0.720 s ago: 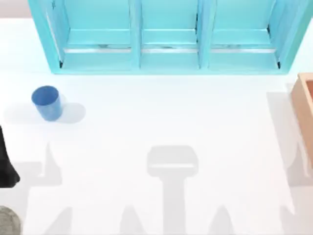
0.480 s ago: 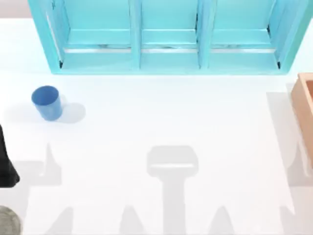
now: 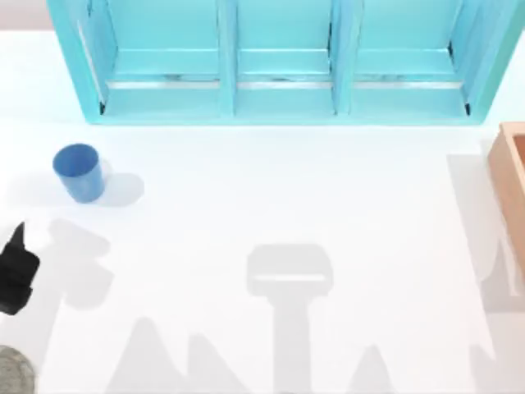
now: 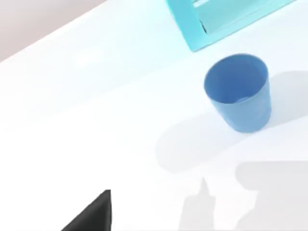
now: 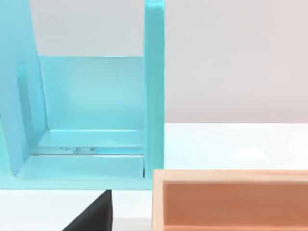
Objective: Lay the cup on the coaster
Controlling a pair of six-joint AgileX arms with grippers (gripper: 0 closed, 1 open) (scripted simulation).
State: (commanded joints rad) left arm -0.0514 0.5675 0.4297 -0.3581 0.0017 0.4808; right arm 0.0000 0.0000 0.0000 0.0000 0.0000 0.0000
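Top view. We see our left gripper (image 3: pixel 16 267) as a dark shape at the table's left edge, its tip pointing toward the far side. Whether it is spread wide or closed, we cannot tell. The cup (image 3: pixel 79 171) stands upright on the white table (image 3: pixel 271 197), far of the gripper and slightly to its right, well apart from it, nothing touching it. The coaster (image 3: pixel 15 371), grey and speckled, is cut off at the near left corner; it lies on the near side of the gripper, so the gripper sits between cup and coaster. A turquoise shelf unit (image 3: pixel 279 61) with three compartments runs along the far side. A wooden box (image 3: pixel 510 176) sits at the right edge.

Left wrist view. The cup (image 4: pixel 238 91) is upright, open mouth toward us, interior blue and bare. One dark fingertip (image 4: pixel 94 214) shows at the frame's edge, apart from the cup, with bare table between. A corner of the shelf unit (image 4: pixel 216 21) lies beyond the cup.

Right wrist view. We see one dark fingertip (image 5: pixel 94 214) of our right gripper at the frame's edge; its spread we cannot tell. Ahead stand the wooden box (image 5: pixel 231 199) and, beyond it, an end compartment of the shelf unit (image 5: pixel 91 115).
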